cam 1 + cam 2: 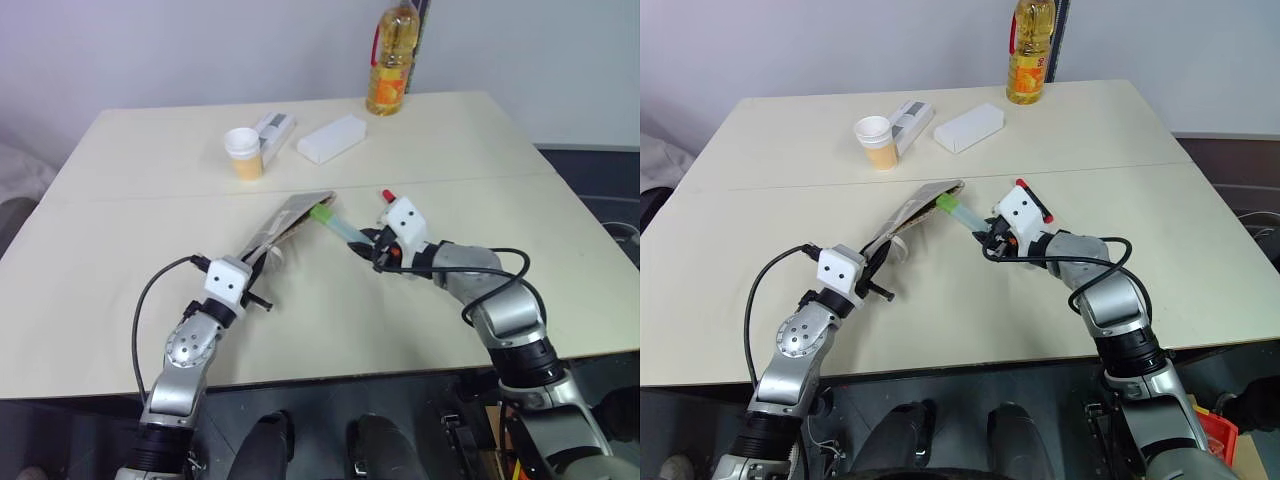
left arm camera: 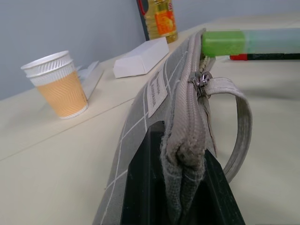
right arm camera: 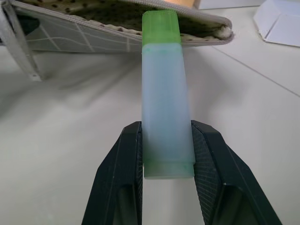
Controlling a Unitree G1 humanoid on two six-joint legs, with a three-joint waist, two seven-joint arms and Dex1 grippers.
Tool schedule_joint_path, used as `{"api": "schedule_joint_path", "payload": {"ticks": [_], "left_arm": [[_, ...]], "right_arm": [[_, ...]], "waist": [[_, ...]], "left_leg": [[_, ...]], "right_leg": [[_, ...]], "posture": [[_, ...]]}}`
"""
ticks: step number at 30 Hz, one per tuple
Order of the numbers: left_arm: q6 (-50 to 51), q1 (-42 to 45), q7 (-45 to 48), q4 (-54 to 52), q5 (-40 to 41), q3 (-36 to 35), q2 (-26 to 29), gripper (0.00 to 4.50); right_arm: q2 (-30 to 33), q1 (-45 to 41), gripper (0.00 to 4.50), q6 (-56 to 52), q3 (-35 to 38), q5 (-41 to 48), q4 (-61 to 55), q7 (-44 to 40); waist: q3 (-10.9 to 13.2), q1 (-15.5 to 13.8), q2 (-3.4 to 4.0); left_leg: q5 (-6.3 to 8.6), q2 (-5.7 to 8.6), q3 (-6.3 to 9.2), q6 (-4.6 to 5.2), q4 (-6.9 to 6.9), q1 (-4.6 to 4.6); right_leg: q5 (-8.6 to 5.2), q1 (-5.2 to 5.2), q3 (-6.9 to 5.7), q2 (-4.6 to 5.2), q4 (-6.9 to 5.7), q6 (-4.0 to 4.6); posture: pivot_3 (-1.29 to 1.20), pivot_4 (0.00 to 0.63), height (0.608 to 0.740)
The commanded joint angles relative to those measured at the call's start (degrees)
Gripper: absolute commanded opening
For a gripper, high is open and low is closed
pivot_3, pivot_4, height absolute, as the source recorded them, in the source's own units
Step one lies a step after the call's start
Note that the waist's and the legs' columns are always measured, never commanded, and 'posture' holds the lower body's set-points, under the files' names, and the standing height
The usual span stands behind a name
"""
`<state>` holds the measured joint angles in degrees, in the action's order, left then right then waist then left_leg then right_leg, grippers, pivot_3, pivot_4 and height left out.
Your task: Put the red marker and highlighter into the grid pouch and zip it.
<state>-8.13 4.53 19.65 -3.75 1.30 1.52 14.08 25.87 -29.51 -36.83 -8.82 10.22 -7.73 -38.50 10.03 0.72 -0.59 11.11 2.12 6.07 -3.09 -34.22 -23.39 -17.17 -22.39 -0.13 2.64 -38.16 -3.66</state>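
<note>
Holding the highlighter (image 3: 166,93) by its pale body, the right gripper (image 3: 167,154) has both fingers pressed flat against the sides near the tail end, green cap leading toward the grid pouch (image 1: 290,222) at the centre of the frame. That body looks like smooth, hard plastic, light and rigid, so I judge it could slide or swivel between the pads if the cap catches on fabric; a hold nearer the middle would steady it better. The cap sits right at the pouch's open end, at or just over the lip, not yet inside.

The left gripper (image 1: 258,290), lower left of centre, is clamped on the pouch's near end, lifting it so it slopes up off the table (image 1: 120,260). The pouch is soft cloth that sags and folds, so its mouth will probably not stay wide unaided. Its zipper pull (image 2: 201,79) sits partway along the top edge with a fabric loop (image 2: 234,126) hanging below. The dotted lining shows in the mouth, but whether anything lies inside I cannot tell.

The red marker (image 2: 265,56) appears as a red and black strip just under the highlighter in the left wrist view, outside the pouch
</note>
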Motion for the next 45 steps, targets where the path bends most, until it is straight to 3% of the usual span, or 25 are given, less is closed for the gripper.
{"api": "schedule_joint_path", "payload": {"ticks": [1,8,13,17,23,24,25,30,36,44,45], "left_arm": [[-1.3,-0.5,1.1,-3.3,0.0,1.1,0.5,0.00],[-4.0,-1.0,4.6,-3.3,-1.4,2.9,3.5,0.00],[-9.0,-2.2,12.7,-4.4,-2.5,6.8,10.2,0.00],[-10.3,-2.8,16.8,-4.9,-0.8,7.9,13.3,0.00],[-9.4,-2.1,16.3,-3.9,-0.2,5.7,13.5,0.00],[-9.2,-2.0,15.8,-3.6,-0.4,5.4,13.3,0.00],[-8.6,-1.8,14.5,-3.0,-1.0,4.9,12.9,0.00],[-5.3,-1.2,7.3,-1.0,-3.1,2.6,9.6,0.00],[-1.0,0.8,-1.1,0.4,-5.6,1.4,4.7,0.00],[-0.4,2.1,-2.1,1.1,-6.7,2.8,3.8,0.00],[-0.4,2.1,-2.1,1.1,-6.7,2.7,3.9,0.00]], "right_arm": [[0.8,-1.0,0.87,0.4,-1.0,-0.3,-3.3,-0.8],[5.6,-1.7,0.87,1.3,-5.3,-3.5,-5.6,-3.9],[12.6,-2.6,0.87,5.5,-12.6,-8.1,-9.7,-11.4],[13.5,-3.3,0.87,7.0,-14.4,-9.6,-10.6,-13.7],[12.4,-3.0,3.66,5.8,-10.4,-8.0,-10.4,-12.8],[12.4,-2.8,4.29,5.9,-9.3,-7.6,-10.4,-12.4],[12.9,-2.0,4.41,5.9,-7.1,-6.5,-10.2,-12.5],[12.6,-0.4,4.41,5.0,2.2,-3.8,-4.6,-8.8],[4.3,-7.1,4.41,2.2,10.1,-5.0,15.7,7.2],[-1.9,-14.2,4.41,9.0,12.2,-5.0,40.0,13.3],[-2.0,-14.5,4.18,9.8,12.3,-4.8,41.1,13.2]], "waist": [[0.0,0.0,0.00],[0.0,0.0,0.00],[0.0,0.0,0.01],[0.0,0.0,0.01],[0.0,-0.1,0.00],[0.0,-0.1,0.00],[0.0,-0.1,0.00],[0.0,-0.2,-0.02],[0.0,0.2,-0.01],[0.0,0.1,0.00],[0.0,0.1,0.01]], "left_leg": [[0.00,0.00,0.00,0.00,0.00,0.00],[0.00,0.00,0.00,0.00,0.00,0.00],[0.00,0.00,0.00,0.00,0.02,-0.01],[0.00,-0.02,0.02,0.00,0.04,0.00],[0.00,-0.01,0.03,0.00,0.03,-0.01],[0.00,-0.01,0.03,0.00,0.03,-0.02],[0.00,-0.01,0.03,0.00,0.03,-0.02],[0.00,0.01,0.03,0.00,0.00,-0.02],[-0.01,-0.02,-0.01,0.00,-0.01,0.06],[-0.01,0.00,-0.26,0.00,0.03,0.01],[-0.01,0.00,-0.30,0.00,0.03,0.01]], "right_leg": [[0.00,0.00,0.00,0.00,0.00,0.00],[0.00,0.00,0.00,0.00,0.02,0.00],[-0.01,-0.01,0.00,0.01,0.05,0.01],[-0.02,-0.02,0.00,0.02,0.06,0.02],[-0.02,-0.02,0.01,0.05,0.06,0.02],[-0.01,-0.02,0.00,0.05,0.06,0.02],[-0.01,-0.02,0.00,0.05,0.06,0.02],[-0.01,0.03,0.00,0.06,0.09,0.00],[0.01,0.04,0.00,0.00,-0.02,0.02],[0.01,-0.01,0.02,-0.01,-0.04,0.01],[0.01,-0.01,0.02,-0.01,-0.04,0.01]], "posture": [[0.00,0.150,0.740],[0.00,0.150,0.740],[0.00,0.150,0.740],[0.00,0.150,0.740],[0.00,0.150,0.740],[0.00,0.150,0.740],[0.00,0.150,0.740],[0.00,0.150,0.740],[0.00,0.150,0.740],[0.00,0.150,0.740],[0.00,0.150,0.740]]}}
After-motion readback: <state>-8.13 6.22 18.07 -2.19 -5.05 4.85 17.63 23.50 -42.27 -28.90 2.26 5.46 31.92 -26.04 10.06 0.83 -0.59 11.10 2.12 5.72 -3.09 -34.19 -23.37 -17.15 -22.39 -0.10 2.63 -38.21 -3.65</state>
